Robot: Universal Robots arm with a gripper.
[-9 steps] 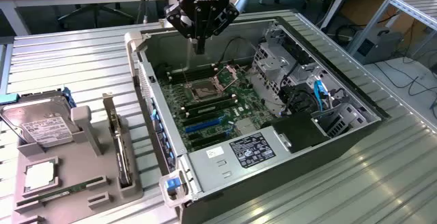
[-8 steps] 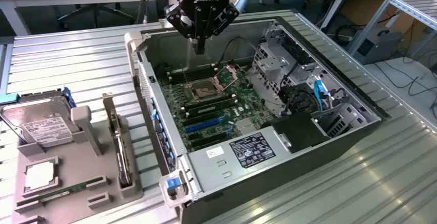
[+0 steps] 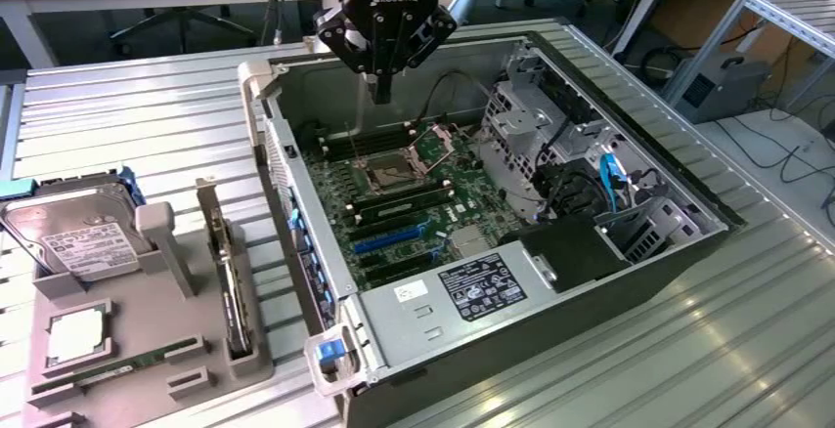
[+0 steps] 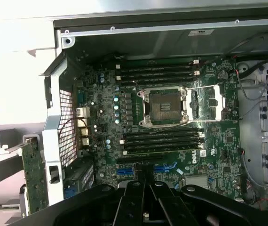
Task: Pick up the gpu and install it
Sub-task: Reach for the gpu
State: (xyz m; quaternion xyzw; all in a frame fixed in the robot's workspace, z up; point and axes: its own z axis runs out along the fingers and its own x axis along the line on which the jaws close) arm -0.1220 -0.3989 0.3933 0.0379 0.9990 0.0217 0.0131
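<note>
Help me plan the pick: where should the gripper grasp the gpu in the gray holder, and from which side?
Probably the top edge of the gpu, from straight above: it stands on edge in a slot of the gray holder, leaving its thin upper edge free.

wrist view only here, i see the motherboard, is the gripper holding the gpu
observer: no, the gripper is shut on nothing, over the far end of the open case.
operator: where's the gpu then
observer: the gpu stands on edge in a grey holder, at the exterior view's left of the case.
operator: anything else there
observer: a hard drive sits at the holder's far end.
</note>
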